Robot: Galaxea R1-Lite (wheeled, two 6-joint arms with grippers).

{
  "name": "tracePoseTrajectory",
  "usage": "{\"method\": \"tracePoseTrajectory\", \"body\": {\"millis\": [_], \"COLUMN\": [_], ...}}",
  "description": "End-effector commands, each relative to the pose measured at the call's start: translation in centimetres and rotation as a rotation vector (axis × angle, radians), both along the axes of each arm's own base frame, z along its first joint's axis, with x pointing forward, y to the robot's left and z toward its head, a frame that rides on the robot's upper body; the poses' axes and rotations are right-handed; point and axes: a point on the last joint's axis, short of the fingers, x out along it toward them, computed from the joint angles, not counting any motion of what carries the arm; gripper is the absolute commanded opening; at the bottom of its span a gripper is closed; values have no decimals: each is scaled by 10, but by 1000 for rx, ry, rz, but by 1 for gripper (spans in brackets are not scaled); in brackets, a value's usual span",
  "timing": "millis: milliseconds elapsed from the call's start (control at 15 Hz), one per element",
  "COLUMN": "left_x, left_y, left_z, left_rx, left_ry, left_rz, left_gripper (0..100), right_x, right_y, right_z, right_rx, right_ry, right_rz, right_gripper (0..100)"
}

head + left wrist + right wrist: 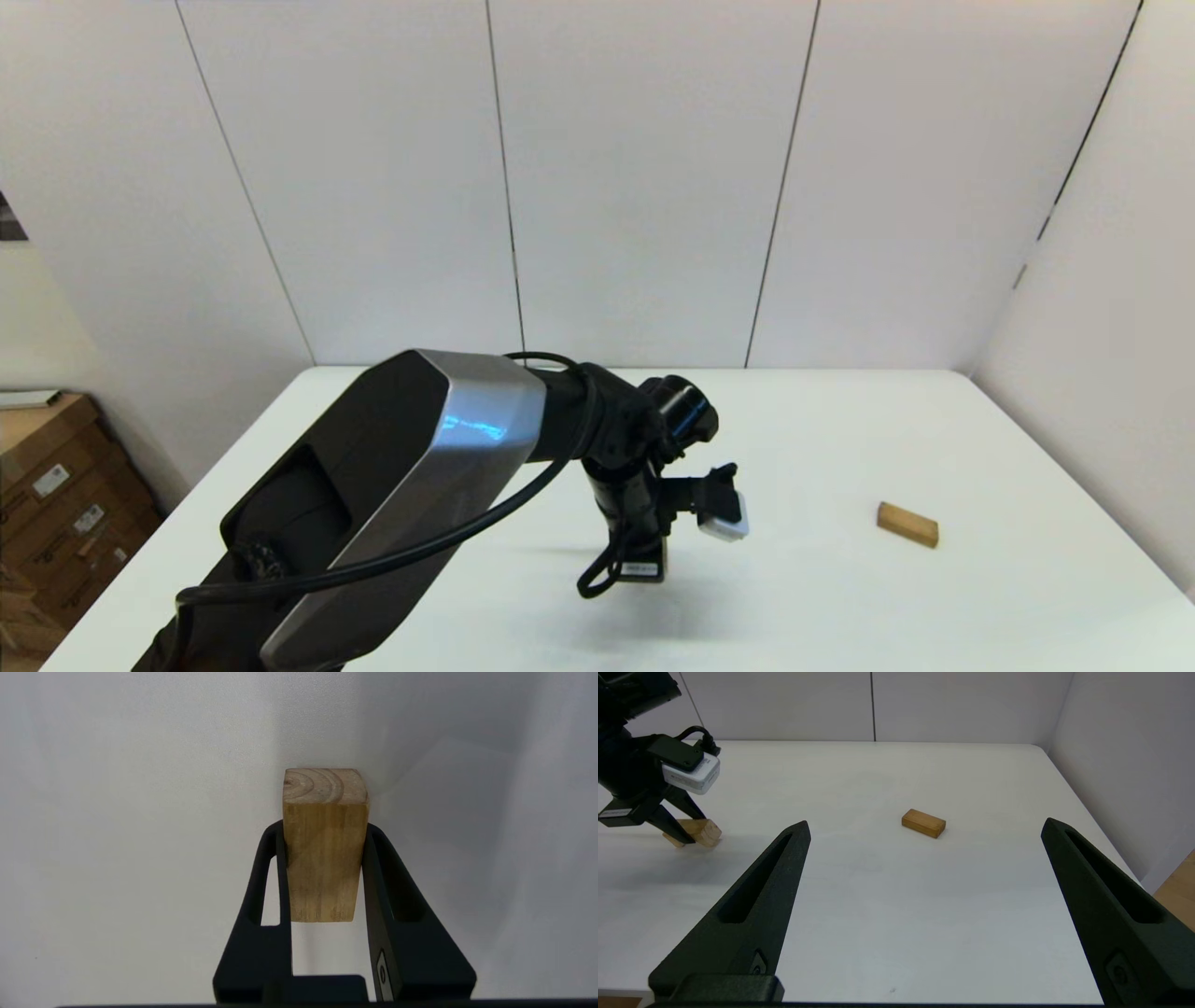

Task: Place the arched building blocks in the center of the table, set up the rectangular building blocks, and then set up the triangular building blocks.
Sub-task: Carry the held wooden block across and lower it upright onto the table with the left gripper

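Near the middle of the table [840, 439], the left gripper [322, 858] clamps the arched building blocks [324, 844] at placement, while the rectangular building blocks [906, 524] lie unstacked at three o'clock and the right gripper [924, 868] waits, fingers spread.

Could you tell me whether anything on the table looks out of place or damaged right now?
Nothing stands out. The left hand is shut on a wooden block near the middle of the table, the rectangular block lies flat to the right, and the right hand hovers open.
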Motion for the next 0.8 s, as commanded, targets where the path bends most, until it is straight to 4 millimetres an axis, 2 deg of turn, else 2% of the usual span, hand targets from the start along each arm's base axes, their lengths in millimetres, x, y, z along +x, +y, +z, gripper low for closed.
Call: {"method": "tracePoseTrajectory", "body": {"millis": [67,800], "left_x": [0,-1], "left_y": [0,-1], "left_z": [-1,0], "left_rx": [6,3], "left_ry": [5,6], "left_rz": [-6,-10], "left_gripper": [0,0], "right_x": [0,0], "right_y": [0,0], "right_z": [0,0], "right_rx": [0,0], "right_ry": [2,2], "right_rz": [1,1], "right_gripper": [100,100]}}
